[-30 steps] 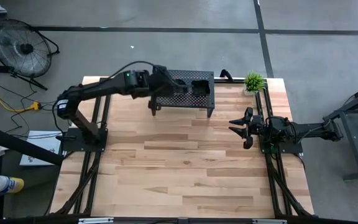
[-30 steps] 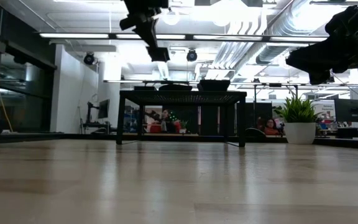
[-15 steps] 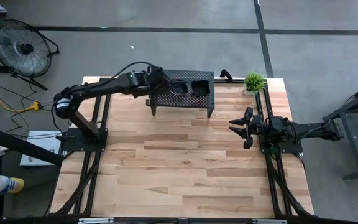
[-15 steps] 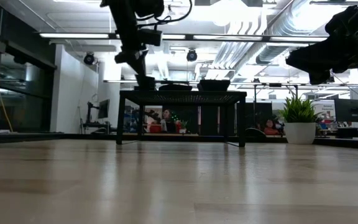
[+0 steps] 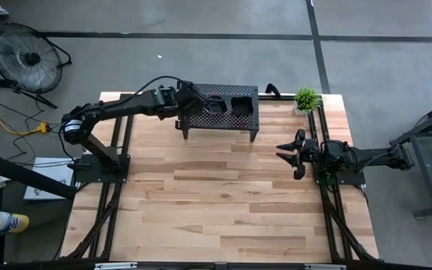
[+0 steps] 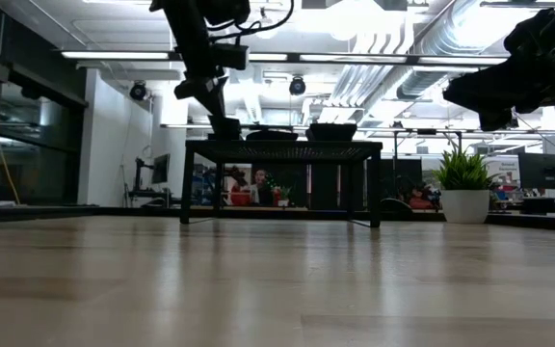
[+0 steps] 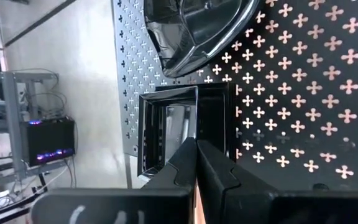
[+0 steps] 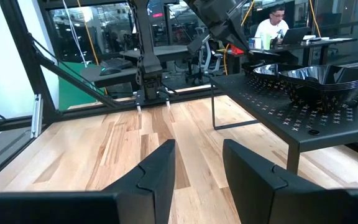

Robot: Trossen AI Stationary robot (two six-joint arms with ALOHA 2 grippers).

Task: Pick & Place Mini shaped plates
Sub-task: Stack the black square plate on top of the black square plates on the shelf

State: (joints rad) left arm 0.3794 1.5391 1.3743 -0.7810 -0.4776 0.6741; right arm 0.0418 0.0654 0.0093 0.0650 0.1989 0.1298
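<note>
Several glossy black mini plates sit in three stacks [image 5: 214, 105] [image 5: 240, 103] on top of the black perforated rack [image 5: 235, 120], shown in the low view as stacks [image 6: 271, 135] [image 6: 332, 130]. My left gripper [image 5: 188, 105] is shut at the rack's left end, fingertips [image 7: 191, 155] on a small square plate [image 7: 166, 134] that lies on the rack beside a leaf-shaped plate [image 7: 197, 28]. My right gripper [image 5: 291, 154] waits open above the table's right edge, also seen in its wrist view [image 8: 197, 162]. My left gripper is shut on the square plate near the middle of its rim [image 7: 196, 134], coming slanting down from the table's left. The fingers themselves cover the exact place of contact. The plate's underside rests on the rack's left end [image 6: 224, 125].
A potted plant [image 5: 306, 97] stands at the far right corner, right of the rack. Bare wooden table [image 5: 216, 202] spreads in front of the rack. A fan [image 5: 25, 56] stands on the floor off the far left. A person [image 8: 272, 28] sits beyond the table.
My left gripper has moved from higher above the rack a little to the left and down onto the rack's left end, carrying the dark square plate with it. In the last half second it has barely moved.
</note>
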